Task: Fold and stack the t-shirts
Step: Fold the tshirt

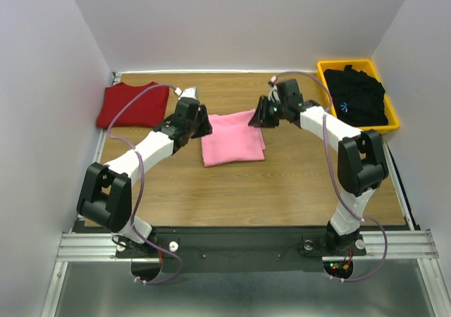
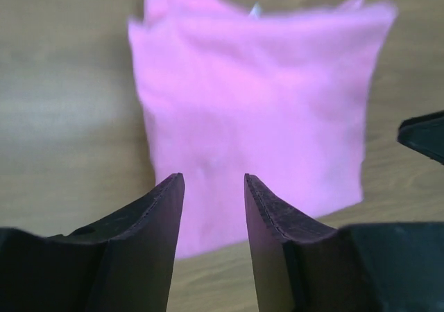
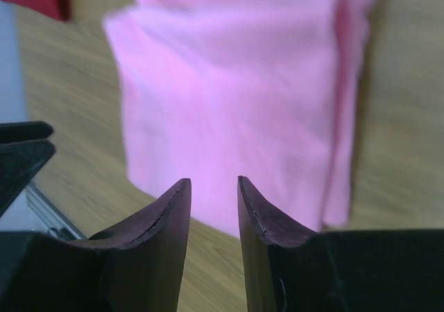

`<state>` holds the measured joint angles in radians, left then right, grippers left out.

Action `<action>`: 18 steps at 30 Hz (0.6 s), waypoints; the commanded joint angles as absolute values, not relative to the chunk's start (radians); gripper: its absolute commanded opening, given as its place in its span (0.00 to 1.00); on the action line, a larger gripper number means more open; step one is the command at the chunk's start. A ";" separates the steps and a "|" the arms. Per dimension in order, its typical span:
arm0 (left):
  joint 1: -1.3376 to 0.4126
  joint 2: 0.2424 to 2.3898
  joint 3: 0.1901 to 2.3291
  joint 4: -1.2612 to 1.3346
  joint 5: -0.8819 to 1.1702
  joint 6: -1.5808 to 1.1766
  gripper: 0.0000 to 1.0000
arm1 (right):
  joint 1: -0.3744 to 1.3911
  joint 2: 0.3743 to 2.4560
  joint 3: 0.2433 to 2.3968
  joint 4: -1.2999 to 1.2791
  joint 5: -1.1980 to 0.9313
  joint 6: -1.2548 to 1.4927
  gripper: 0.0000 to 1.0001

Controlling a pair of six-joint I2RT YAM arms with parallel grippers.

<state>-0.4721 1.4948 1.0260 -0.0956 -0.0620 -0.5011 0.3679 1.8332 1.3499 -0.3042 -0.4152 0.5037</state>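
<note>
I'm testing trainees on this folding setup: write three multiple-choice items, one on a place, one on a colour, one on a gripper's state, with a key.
1. Where does the black t-shirt lie? A. In the yellow bin at the far right. B. On the bare wood mid-table. C. By the arm bases.
2. What colour is the folded t-shirt between the left gripper and the right gripper? A. Dark red. B. Black. C. Light pink.
3. How does the left gripper stand? A. Shut on cloth. B. Open, nothing between its fingers. C. Out of every view.
Key: 1 A, black cloth fills the bin; 2 C, both wrist views show pink cloth ahead; 3 B, the left wrist view shows a bare gap.
</note>
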 commanded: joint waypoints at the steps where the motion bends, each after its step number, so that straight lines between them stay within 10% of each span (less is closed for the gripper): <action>1: -0.427 1.566 1.132 0.030 -0.049 -0.445 0.47 | 0.368 1.943 1.546 -0.239 -0.488 0.480 0.39; 18: -0.380 2.025 1.391 0.115 0.069 -0.382 0.36 | 0.252 2.325 1.698 -0.051 -0.630 0.529 0.39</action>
